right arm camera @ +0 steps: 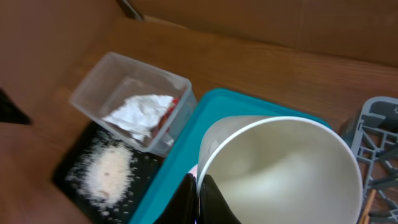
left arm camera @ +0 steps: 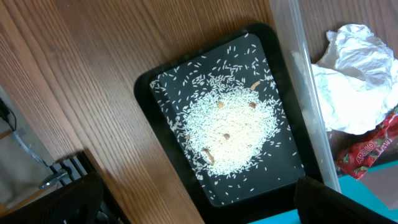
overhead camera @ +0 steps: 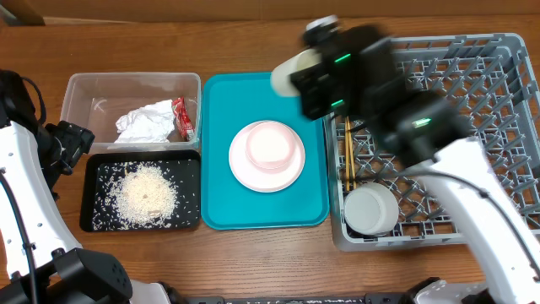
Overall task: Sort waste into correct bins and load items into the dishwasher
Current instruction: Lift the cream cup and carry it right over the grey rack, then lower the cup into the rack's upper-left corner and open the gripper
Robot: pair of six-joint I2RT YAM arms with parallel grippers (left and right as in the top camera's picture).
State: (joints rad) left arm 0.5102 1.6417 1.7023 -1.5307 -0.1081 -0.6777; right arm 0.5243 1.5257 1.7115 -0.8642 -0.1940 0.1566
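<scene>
The waste point(overhead camera: 145, 123) is binned; one bowl point(overhead camera: 371, 209) and chopsticks point(overhead camera: 348, 160) are racked. A second bowl point(right arm camera: 280, 168) is pinched by the right gripper point(right arm camera: 200, 193) (left gripper point(overhead camera: 74, 139) spread); plate point(overhead camera: 267, 173) and cup point(overhead camera: 270, 143) are left.

Crumpled napkin point(overhead camera: 145, 125) and red wrapper point(overhead camera: 180, 118) lie in the clear tub point(overhead camera: 80, 97); rice point(overhead camera: 148, 194) heaps in the black tray point(overhead camera: 88, 203). The cup point(overhead camera: 268, 145) sits on the pink plate point(overhead camera: 253, 179); chopsticks point(overhead camera: 348, 156) and one white bowl point(overhead camera: 369, 209) rest in the rack point(overhead camera: 498, 101); the second bowl point(right arm camera: 292, 168) is held aloft.
</scene>
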